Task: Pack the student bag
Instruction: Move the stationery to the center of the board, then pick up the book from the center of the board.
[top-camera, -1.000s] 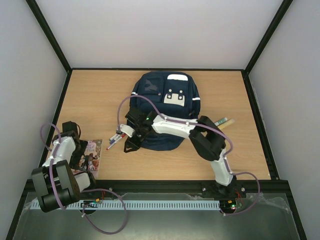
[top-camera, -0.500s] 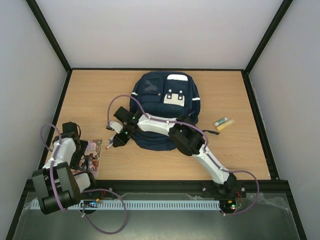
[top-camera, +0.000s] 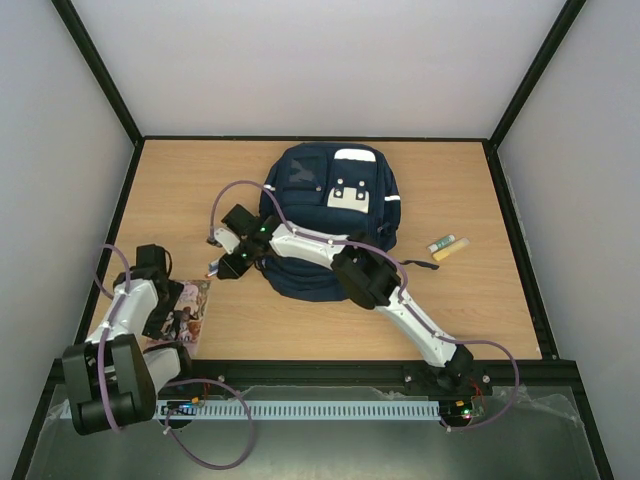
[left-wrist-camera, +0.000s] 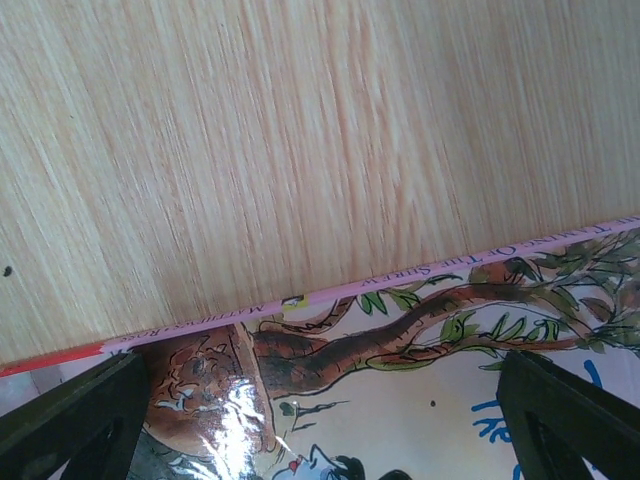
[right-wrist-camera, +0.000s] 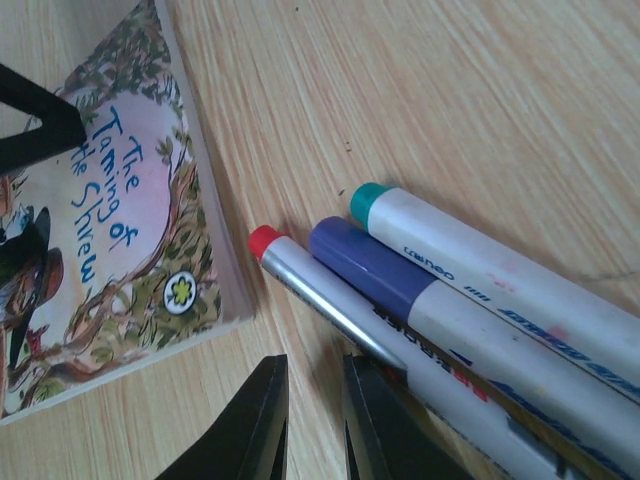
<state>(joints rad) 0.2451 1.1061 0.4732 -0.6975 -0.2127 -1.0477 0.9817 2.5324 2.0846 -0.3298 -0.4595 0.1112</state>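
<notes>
Now both my grippers had closed in on the loose things left of the student bag (top-camera: 335, 195)
At far left my left gripper (left-wrist-camera: 320, 372), jaws spread wide, had slid forward over the book (left-wrist-camera: 400, 400) lying flat near the front edge of the table (top-camera: 480, 300); just right of it my right gripper (right-wrist-camera: 312, 405) had swung off the bag's near corner down to three markers (right-wrist-camera: 450, 300), its fingers pinched to a slit with nothing between. The bag sat mid-table toward the back, and I could not tell whether it was unzipped; two small sticks (top-camera: 446, 246) lay to its right. Nothing looked packed yet, so I judged the markers came next
</notes>
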